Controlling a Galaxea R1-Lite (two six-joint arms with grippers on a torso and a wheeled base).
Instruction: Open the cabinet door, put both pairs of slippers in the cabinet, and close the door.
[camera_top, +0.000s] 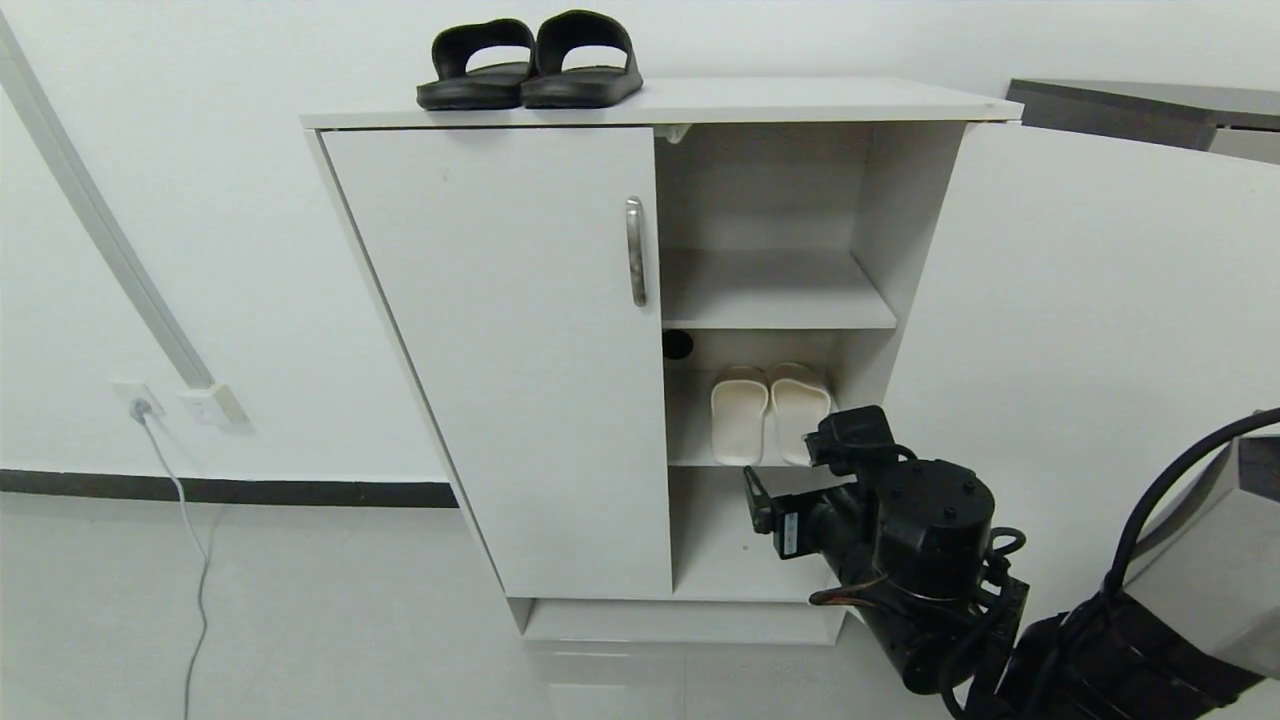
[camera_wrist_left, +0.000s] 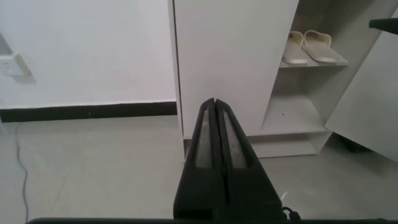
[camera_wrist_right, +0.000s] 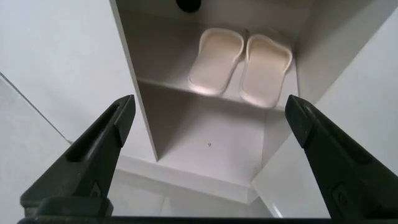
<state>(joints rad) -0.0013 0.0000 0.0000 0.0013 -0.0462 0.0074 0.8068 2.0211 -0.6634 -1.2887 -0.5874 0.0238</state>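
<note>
While the cabinet (camera_top: 800, 98) stands against the wall w/ its R door (camera_top: 1100, 350) swung wide open and its L door (camera_top: 500, 350) shut, the two pairs sit in different spots. White slippers (camera_top: 770, 412) lie side by side on the middle shelf inside the open half. Black slippers (camera_top: 530, 65) are on the cabinet top, above the L door, side by side and touching, near the front edge.

R claw (camera_wrist_right: 210, 102) is spread wide, nothing btwn its fingers. It hangs in front of the open half, near the front edge of the white pair's shelf, pointing into the cabinet. In its wrist view the white pair shows btwn the two fingers but well beyond them, no contact. L claw (camera_wrist_left: 214, 101) is pressed closed, fingers flat together, holding nothing. It's back from the cabinet, on the L-door side, pointing toward the cabinet's base.

Misc: a metal handle (camera_top: 635, 251) runs upright along the L door's inner edge. A small dark round thing (camera_top: 677, 344) sits at the back, just under the upper shelf; can't tell what it is. A wall socket (camera_top: 135, 405) w/ a cable (camera_top: 190, 540) trailing to the floor is left of the cabinet, above a dark skirting strip (camera_top: 250, 491).
</note>
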